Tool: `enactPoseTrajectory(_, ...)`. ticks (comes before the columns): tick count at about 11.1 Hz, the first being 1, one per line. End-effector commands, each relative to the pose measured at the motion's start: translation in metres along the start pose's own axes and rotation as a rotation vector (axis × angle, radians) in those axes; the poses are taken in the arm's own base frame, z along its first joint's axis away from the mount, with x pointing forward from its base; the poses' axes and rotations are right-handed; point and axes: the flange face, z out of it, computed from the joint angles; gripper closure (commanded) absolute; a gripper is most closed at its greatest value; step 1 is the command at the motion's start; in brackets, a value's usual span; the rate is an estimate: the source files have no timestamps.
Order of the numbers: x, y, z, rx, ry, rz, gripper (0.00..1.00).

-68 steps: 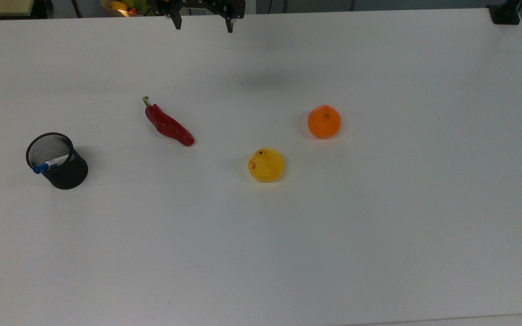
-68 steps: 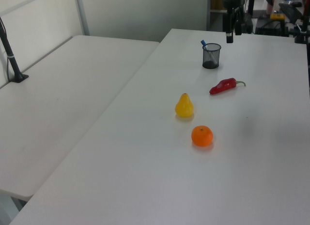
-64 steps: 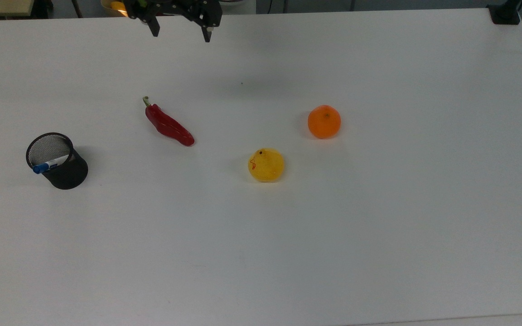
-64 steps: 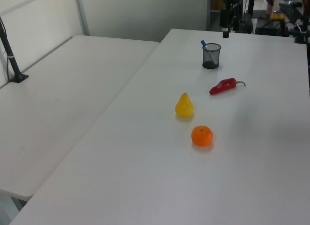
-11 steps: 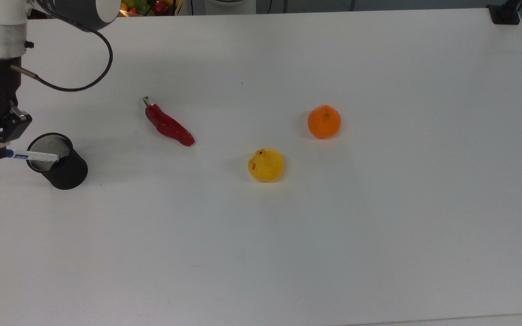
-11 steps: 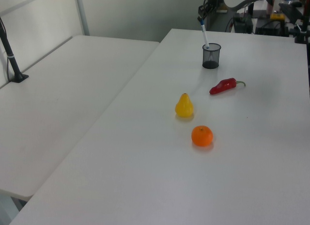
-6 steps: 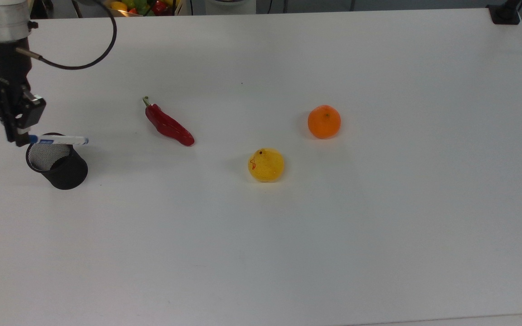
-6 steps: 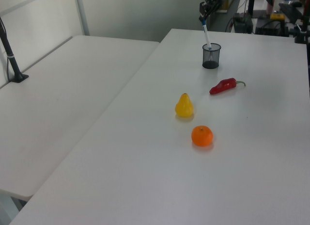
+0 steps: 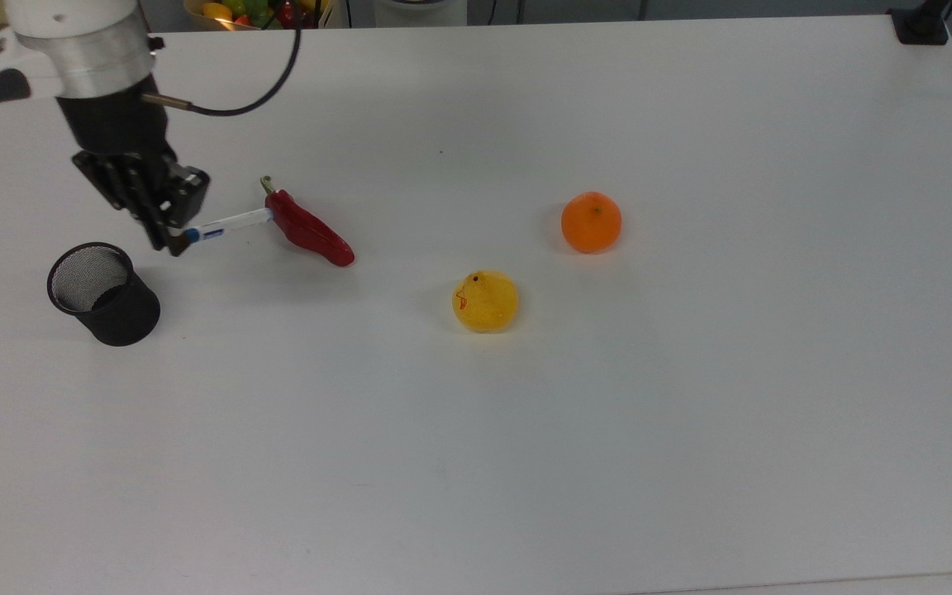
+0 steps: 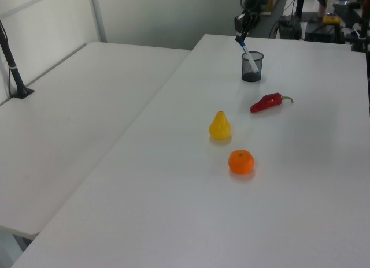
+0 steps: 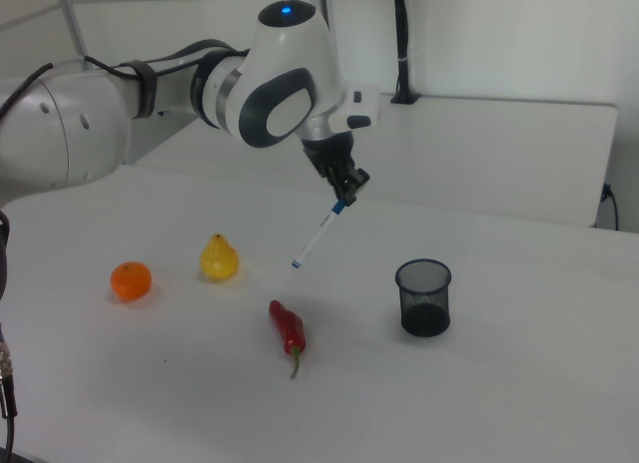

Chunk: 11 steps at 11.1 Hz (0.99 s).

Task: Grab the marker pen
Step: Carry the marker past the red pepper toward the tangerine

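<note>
Gripper (image 9: 172, 240) pinches the marker pen (image 9: 228, 223) by its blue cap, aloft above the desk (image 9: 691, 413).
The right view shows it clear of the mesh cup (image 11: 424, 297) and red chili (image 11: 289, 330); the top view overlaps pen and chili.

Bright, even, seemingly overhead light leaves soft faint shadows on the white table (image 9: 691, 413); slight haze throughout.

Top view: overhead, whole desk (image 9: 691, 413). Left and right views: oblique, opposite ends; all share the mesh cup (image 9: 104, 293).
</note>
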Motion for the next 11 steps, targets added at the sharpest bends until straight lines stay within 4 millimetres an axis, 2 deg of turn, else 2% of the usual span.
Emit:
enactPoseTrajectory(1,-0.022,-0.034,0.004,0.001,-0.096,-0.048,0.96)
enactPoseTrajectory(3,-0.037,-0.057,0.016,0.001,-0.182,-0.107,0.96)
enactPoseTrajectory(6,-0.056,-0.08,0.037,-0.002,-0.245,-0.15,0.94)
enactPoseTrajectory(9,-0.068,-0.092,0.051,-0.026,-0.289,-0.182,0.93)
enactPoseTrajectory(11,-0.082,-0.108,0.056,-0.033,-0.348,-0.215,0.93)
